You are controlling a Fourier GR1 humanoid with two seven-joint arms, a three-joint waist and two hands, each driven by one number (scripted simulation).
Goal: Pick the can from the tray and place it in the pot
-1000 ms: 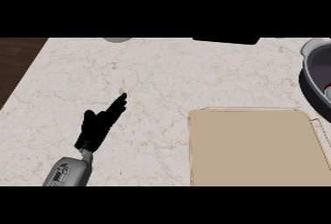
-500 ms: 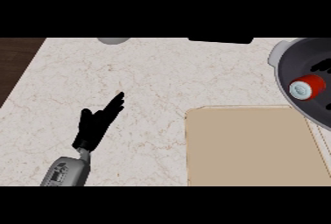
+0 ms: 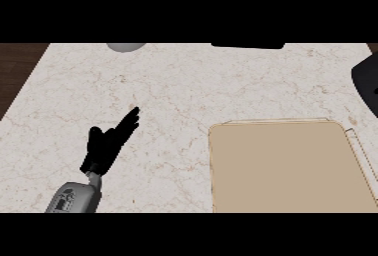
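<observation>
My left hand (image 3: 109, 144) rests open on the marble counter at the lower left, fingers straight and pointing up and to the right, holding nothing. The tan tray (image 3: 288, 167) lies at the lower right with nothing on its visible surface. Only a dark sliver of the pot (image 3: 367, 79) shows at the right edge, above the tray. The can is nowhere in view. My right hand does not show either.
A grey round object (image 3: 125, 47) sits at the counter's far edge, upper left, and a flat black object (image 3: 247, 45) lies at the far edge, centre right. Dark wood (image 3: 15, 75) borders the counter on the left.
Half a second ago the pot showed at the upper right with the red can inside it; now only its dark edge is left. My left hand and the tray have barely moved.
</observation>
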